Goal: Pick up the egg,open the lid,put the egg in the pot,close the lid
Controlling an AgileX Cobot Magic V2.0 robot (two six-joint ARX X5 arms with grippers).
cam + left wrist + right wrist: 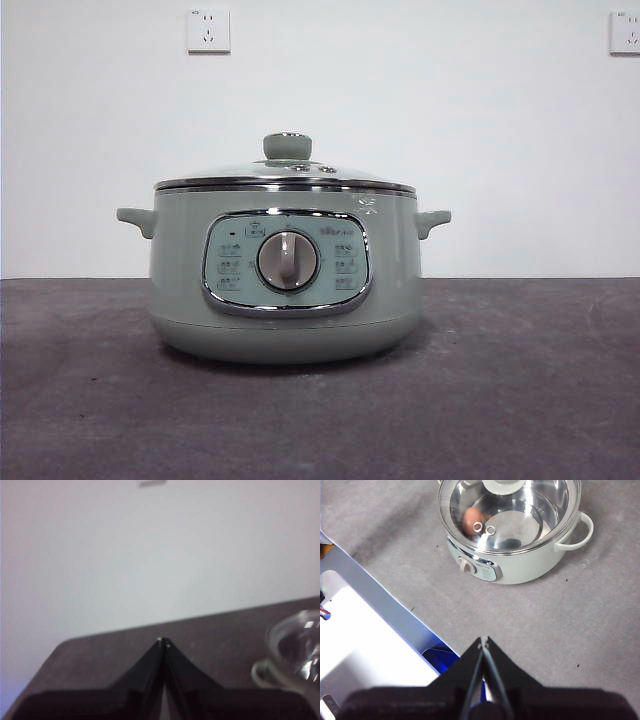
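The pale green pot (pixel 285 290) stands in the middle of the grey table with its dial facing the front view. The glass lid (pixel 285 172) with its green knob sits shut on the pot. In the right wrist view the brown-orange egg (pixel 472 518) lies inside the pot (pixel 520 562), seen through the lid (pixel 520 510). My right gripper (pixel 484 641) is shut and empty, high above the table and away from the pot. My left gripper (pixel 163 641) is shut and empty, with the pot's rim and a handle (pixel 295 655) off to one side. Neither gripper shows in the front view.
The dark grey table (pixel 520 400) runs to a white wall with two sockets (pixel 208 30). In the right wrist view a white and blue frame (pixel 375 630) lies beyond the table's edge.
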